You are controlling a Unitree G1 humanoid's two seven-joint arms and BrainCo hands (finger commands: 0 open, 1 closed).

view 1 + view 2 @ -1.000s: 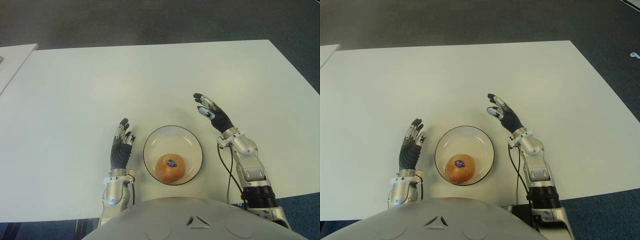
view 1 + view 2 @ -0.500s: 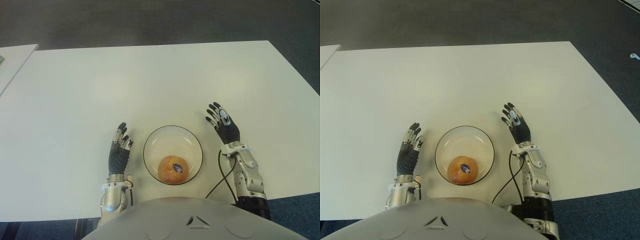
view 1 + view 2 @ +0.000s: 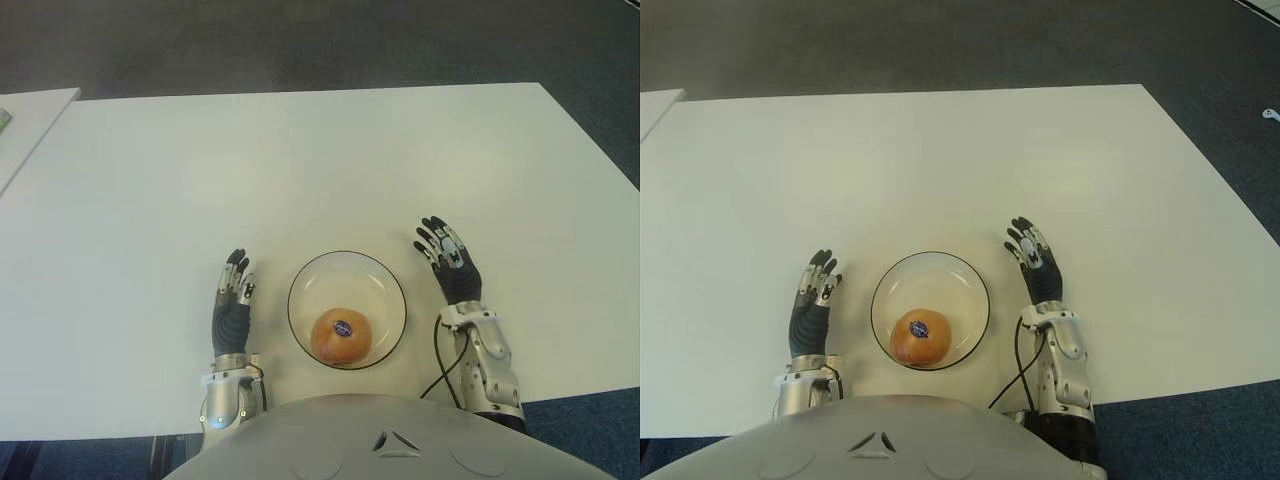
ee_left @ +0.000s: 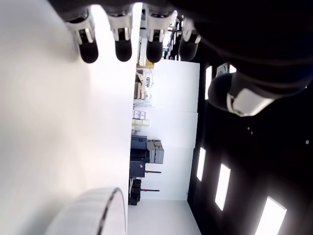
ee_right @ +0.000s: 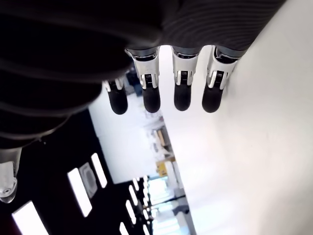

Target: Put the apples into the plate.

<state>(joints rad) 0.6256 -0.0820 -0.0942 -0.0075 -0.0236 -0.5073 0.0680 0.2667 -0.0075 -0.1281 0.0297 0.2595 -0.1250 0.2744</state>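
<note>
Since the earlier frame, the right robot hand (image 3: pixel 449 268) has withdrawn toward the near edge of the tabletop (image 3: pixel 300 160).
Apple (image 3: pixel 340 336) sits in plate (image 3: pixel 385 285); both hands, left robot hand (image 3: pixel 232 305) included, are spread and empty, flanking it. Keep clear of the rim.

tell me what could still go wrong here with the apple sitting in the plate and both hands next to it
The apple sits off-centre, near the plate's rim on the robot's side, so a knock to the plate might roll it out. The left hand and right hand flank the plate with open fingers; a careless sideways move could nudge it. The plate also lies close to the table's near edge.
</note>
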